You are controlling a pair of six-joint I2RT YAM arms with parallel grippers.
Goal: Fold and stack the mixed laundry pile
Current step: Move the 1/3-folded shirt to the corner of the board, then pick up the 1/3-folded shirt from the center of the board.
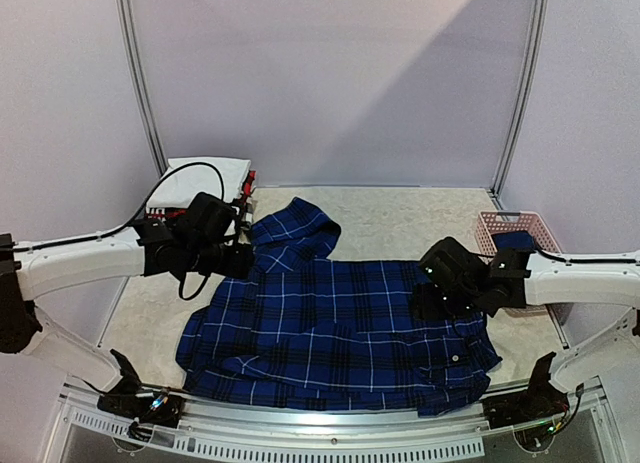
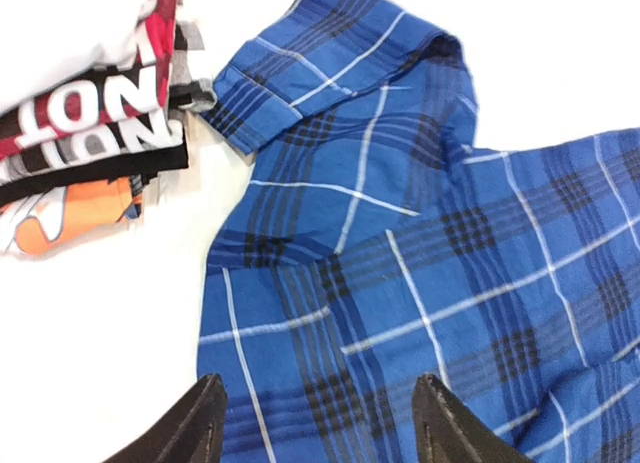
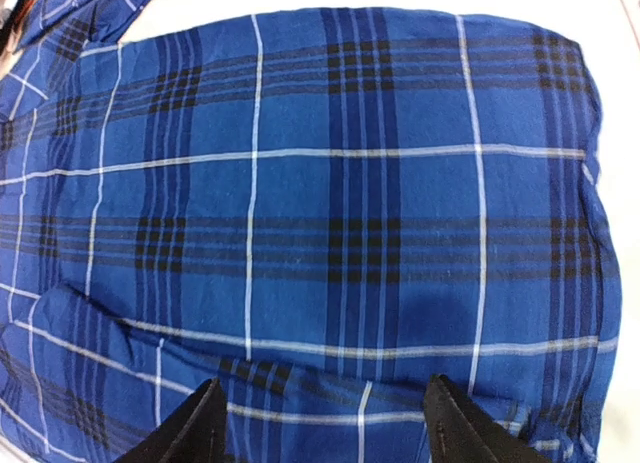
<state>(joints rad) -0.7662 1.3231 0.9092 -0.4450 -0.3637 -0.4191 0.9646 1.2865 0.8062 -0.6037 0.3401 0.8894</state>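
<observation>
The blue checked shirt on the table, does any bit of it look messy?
The dark-blue plaid shirt lies mostly flat, but its far-left sleeve is doubled over and rumpled, beside the stack of folded printed garments. Nothing looks torn or spilled.

The shirt [image 1: 330,328] lies spread across the middle of the table [image 1: 420,218], one sleeve reaching back toward the stack of folded garments [image 1: 205,175] in the far left corner. The basket [image 1: 510,216] stands at the right edge, a second garment [image 1: 515,241] in it
</observation>
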